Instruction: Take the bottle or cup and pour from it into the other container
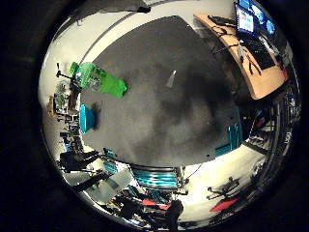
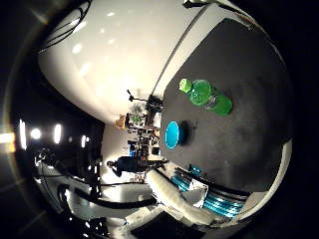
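Observation:
A green plastic bottle (image 2: 209, 96) with a green cap is on the dark grey table top (image 2: 244, 70); it stands upright. A small blue cup (image 2: 176, 132) stands a short way from it, near the table's edge. The little finger side view also shows the bottle (image 1: 101, 79) and the cup (image 1: 87, 118), both small and far off. My right hand (image 1: 154, 178) is high above the table, away from both.
A wooden desk (image 1: 241, 43) with monitors and a keyboard stands beyond the table. Black stands and tripods (image 2: 140, 110) crowd the table's edge by the cup. A wide bare stretch of table (image 1: 174, 97) lies under my palm.

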Tool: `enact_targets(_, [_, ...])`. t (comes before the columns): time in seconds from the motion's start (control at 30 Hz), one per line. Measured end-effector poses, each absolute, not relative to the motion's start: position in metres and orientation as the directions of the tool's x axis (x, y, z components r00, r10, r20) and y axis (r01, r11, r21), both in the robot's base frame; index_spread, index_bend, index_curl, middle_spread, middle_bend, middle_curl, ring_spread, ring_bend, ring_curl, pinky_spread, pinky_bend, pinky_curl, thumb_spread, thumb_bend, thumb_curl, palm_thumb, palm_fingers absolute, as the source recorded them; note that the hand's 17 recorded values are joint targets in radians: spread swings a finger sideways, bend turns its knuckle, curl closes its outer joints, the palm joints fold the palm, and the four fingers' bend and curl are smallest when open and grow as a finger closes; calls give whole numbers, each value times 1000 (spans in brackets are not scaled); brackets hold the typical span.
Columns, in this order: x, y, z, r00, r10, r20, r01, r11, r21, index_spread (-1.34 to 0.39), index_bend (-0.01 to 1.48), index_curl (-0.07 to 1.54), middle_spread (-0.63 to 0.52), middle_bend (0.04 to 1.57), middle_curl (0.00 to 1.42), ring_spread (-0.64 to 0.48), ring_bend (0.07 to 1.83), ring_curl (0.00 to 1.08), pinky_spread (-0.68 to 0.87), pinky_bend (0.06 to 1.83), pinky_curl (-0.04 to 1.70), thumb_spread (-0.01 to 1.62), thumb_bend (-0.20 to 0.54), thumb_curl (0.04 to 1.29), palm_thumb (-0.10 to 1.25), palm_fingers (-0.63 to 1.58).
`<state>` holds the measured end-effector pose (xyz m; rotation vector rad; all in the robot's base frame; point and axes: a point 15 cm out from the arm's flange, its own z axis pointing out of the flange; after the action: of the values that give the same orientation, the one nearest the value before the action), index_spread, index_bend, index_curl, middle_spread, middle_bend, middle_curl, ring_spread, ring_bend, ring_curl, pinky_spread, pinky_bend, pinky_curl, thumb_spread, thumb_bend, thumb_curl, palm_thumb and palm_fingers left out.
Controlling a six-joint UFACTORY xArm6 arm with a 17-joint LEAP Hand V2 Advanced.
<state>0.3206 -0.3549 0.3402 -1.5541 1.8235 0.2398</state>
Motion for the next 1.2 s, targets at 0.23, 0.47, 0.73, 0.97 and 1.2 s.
enact_targets(0.23, [322, -359, 324, 5, -762, -648, -913, 260, -313, -284, 153, 252, 90, 268, 334, 190, 383, 265, 411, 740, 73, 929, -29, 306, 434, -5])
enact_targets(0.47, [325, -356, 306, 12, -727, -687, -913, 272, -304, -280, 153, 253, 90, 269, 333, 190, 373, 259, 419, 712, 77, 932, -30, 306, 446, -4])
enact_targets(0.73, [344, -351, 286, 57, -658, -751, -887, 311, -340, -279, 157, 256, 85, 261, 331, 191, 375, 258, 421, 699, 82, 931, -29, 308, 467, 4])
enact_targets(0.97, [349, -350, 261, 52, -612, -790, -888, 333, -316, -279, 157, 262, 85, 251, 330, 190, 374, 259, 422, 686, 85, 936, -28, 308, 481, 12])
enact_targets(1.2, [361, -346, 253, 78, -578, -813, -877, 349, -332, -271, 160, 266, 79, 245, 330, 190, 367, 256, 423, 671, 87, 933, -30, 309, 487, 24])
